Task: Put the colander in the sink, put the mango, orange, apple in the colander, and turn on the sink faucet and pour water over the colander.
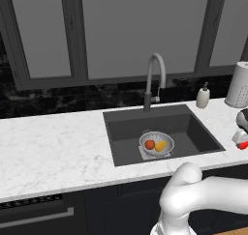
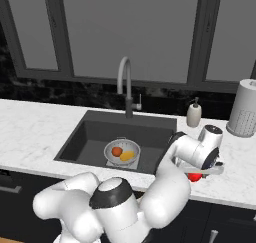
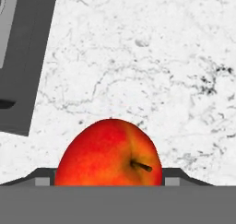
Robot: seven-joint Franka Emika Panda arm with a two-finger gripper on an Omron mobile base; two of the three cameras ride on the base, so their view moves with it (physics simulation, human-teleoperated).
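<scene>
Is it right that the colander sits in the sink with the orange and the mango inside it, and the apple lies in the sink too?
Not quite. The apple lies on the white marble counter, right of the sink, as the hand view shows. The rest holds: the colander sits in the sink with the orange and the mango inside.

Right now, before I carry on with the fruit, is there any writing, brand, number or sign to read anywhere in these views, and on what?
None: no word, label, number or sign can be read.
The white soap bottle shows no label.
The white perforated canister bears only holes, no print.
The apple, the colander, the sink faucet and the marble counter are unmarked.
</scene>
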